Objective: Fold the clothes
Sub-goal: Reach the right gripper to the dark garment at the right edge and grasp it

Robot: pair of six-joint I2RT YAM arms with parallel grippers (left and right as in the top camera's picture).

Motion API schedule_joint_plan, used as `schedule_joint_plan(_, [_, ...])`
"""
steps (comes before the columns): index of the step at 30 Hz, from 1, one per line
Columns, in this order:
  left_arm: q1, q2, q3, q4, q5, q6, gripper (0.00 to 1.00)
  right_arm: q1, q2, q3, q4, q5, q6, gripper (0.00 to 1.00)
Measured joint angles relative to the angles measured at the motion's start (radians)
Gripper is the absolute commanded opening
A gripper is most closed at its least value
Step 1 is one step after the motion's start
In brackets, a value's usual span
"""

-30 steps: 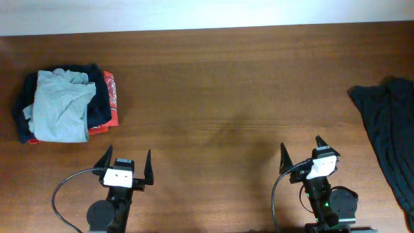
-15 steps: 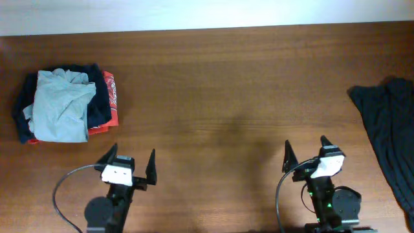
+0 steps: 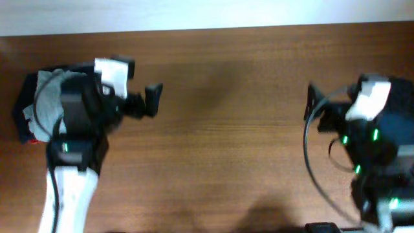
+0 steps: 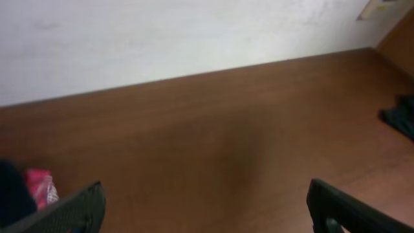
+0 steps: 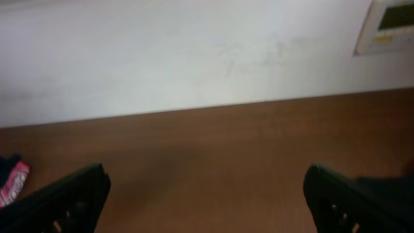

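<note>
**A:** What takes up most of the view?
**B:** The brown desk [image 3: 226, 129], running ahead of both grippers to a white wall [image 5: 194, 52]

**A:** Where is the black T-shirt?
**B:** Only a dark edge of the black T-shirt [image 4: 401, 116] shows. It lies on the desk well ahead of the left gripper [image 4: 206, 191], off to its right. From overhead the right arm [image 3: 375, 149] covers that side

**A:** Any other cloth?
**B:** A light grey garment [image 3: 44, 107] lies under the left arm [image 3: 77, 123], and a red-orange garment [image 4: 40, 188] sits just beside that gripper's left finger

**A:** And the grippers?
**B:** The left gripper is spread wide and the right gripper [image 5: 206, 171] is too, with nothing pinched in either
</note>
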Motion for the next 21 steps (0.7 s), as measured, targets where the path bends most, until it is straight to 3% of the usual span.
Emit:
schedule_joint_plan(7, [0.000,0.307,0.433,-0.286,0.027,0.004,0.99,0.000,0.476,0.574,-0.433,-0.004,-0.001,0.99])
schedule_joint_plan(10, [0.000,0.417,0.599,-0.419,0.031,0.025,0.99,0.000,0.645,0.769,-0.539,-0.003,-0.031,0.99])
schedule_joint_plan(13, [0.000,0.506,0.710,-0.521,0.034,0.040,0.99,0.000,0.732,0.837,-0.562,-0.003,-0.055,0.99])
schedule_joint_plan(21, [0.000,0.564,0.728,-0.551,0.015,0.046,0.99,-0.081,0.821,0.846,-0.683,-0.007,-0.061,0.99])
